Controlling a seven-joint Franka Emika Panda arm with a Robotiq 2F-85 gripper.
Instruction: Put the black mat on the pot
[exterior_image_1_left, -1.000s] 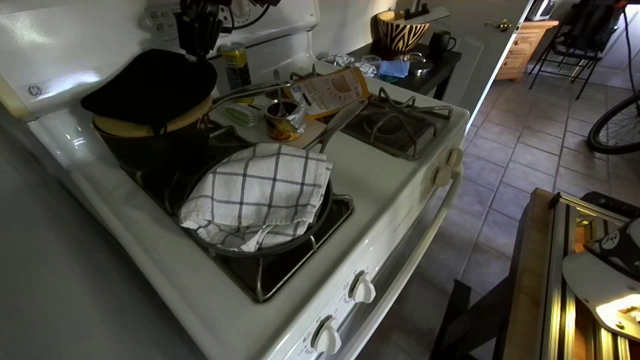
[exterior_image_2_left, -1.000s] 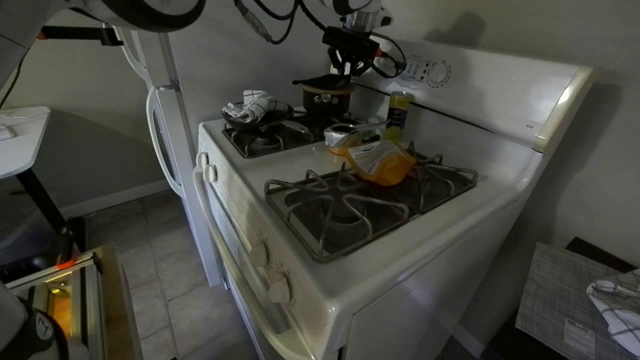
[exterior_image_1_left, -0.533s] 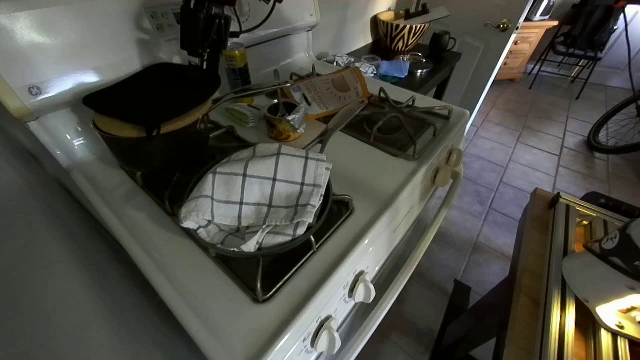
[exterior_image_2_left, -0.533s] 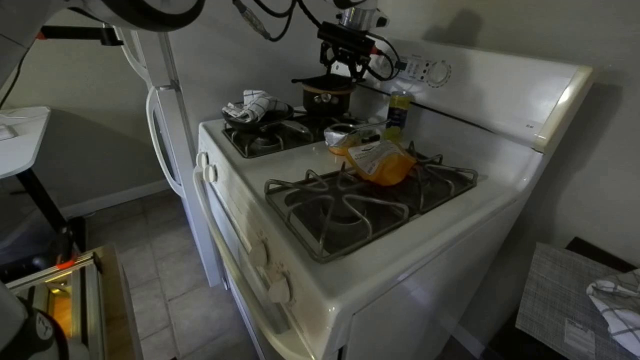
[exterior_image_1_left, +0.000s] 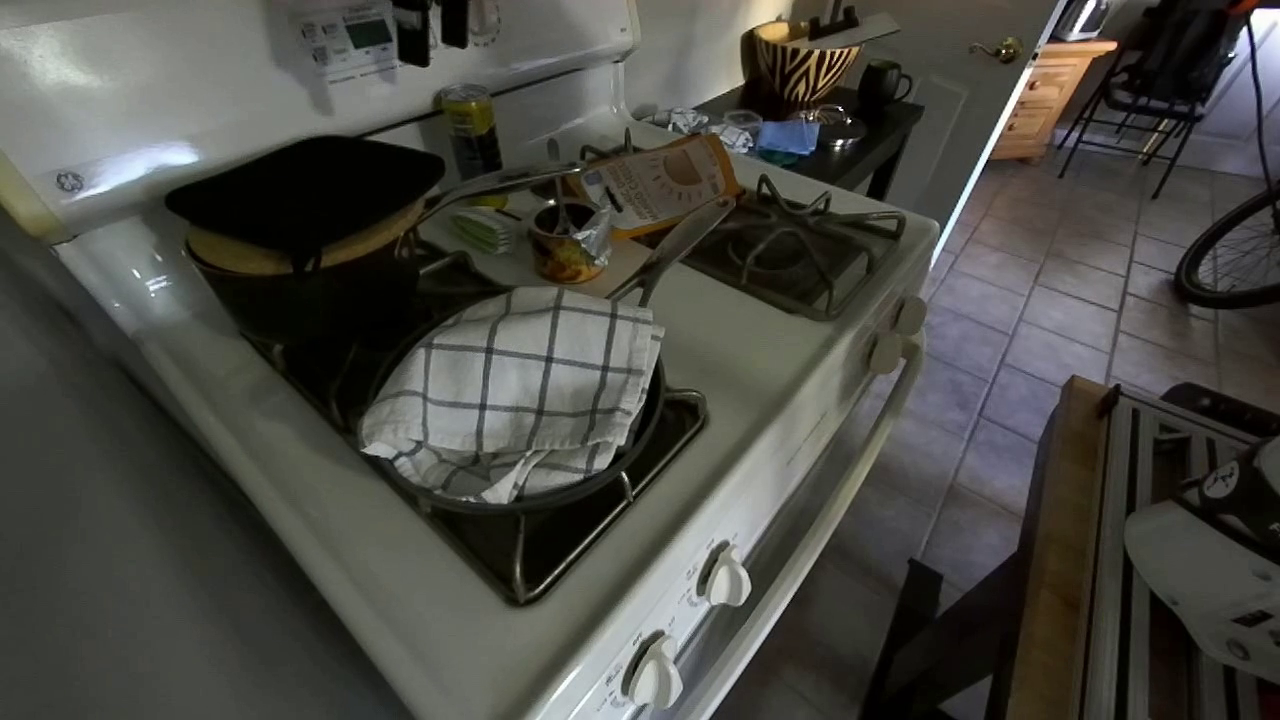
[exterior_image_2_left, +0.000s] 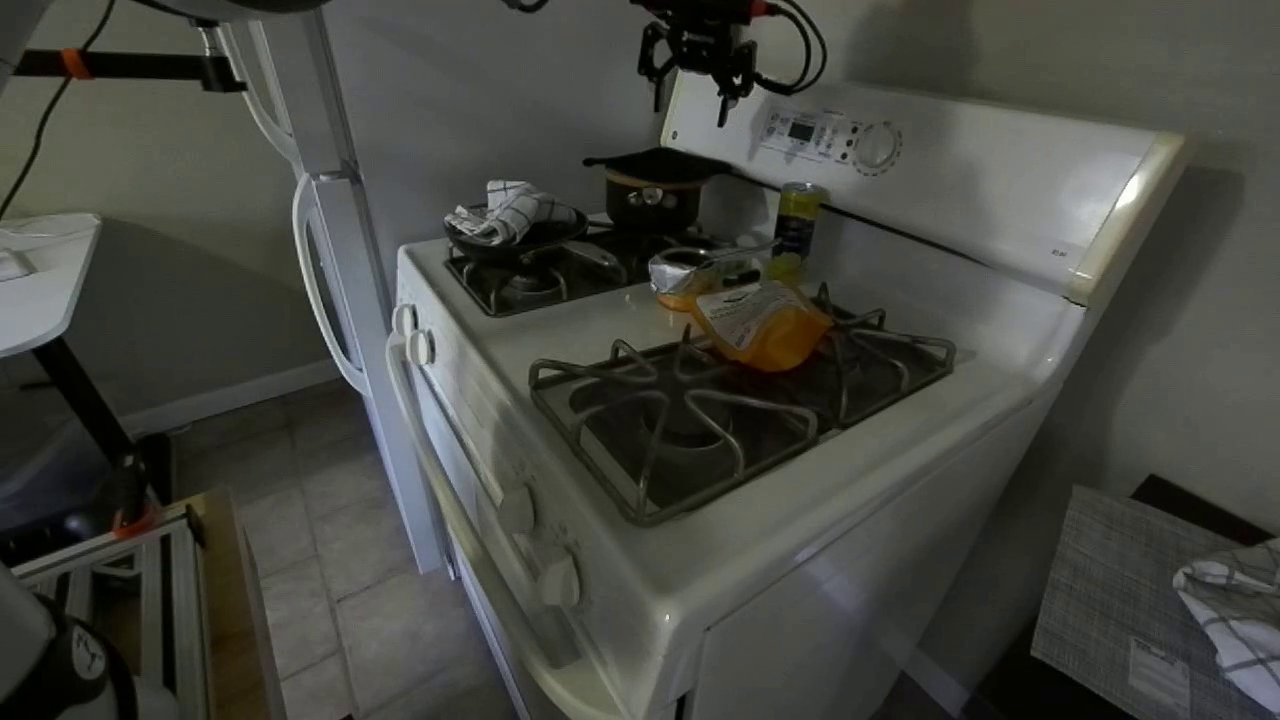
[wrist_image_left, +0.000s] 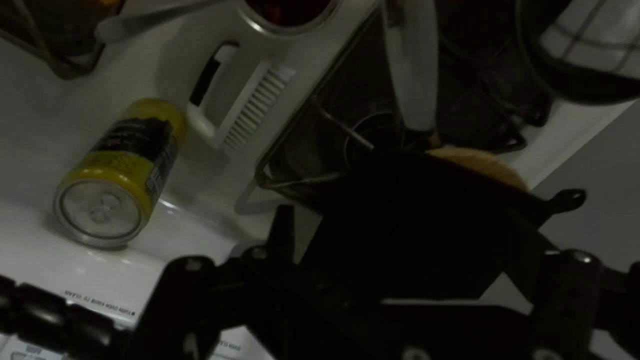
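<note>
Your black two-fingered gripper (exterior_image_2_left: 690, 115) stands with jaws parted, nothing gripped; the plain black sheet-like mat (exterior_image_1_left: 310, 190) lies below, apart from them, atop the dark-sided round pot (exterior_image_2_left: 652, 207) (placement looks done). Likely next: withdraw upward.

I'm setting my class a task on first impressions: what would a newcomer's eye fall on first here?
Probably the white cloth with its dark grid, bunched in a pan near the front of the stove. Next might come the black mat lying across the pot at the back, with the open claw hanging above, not touching it. The orange bag also stands out, on the side of the stove away from the pot.
</note>
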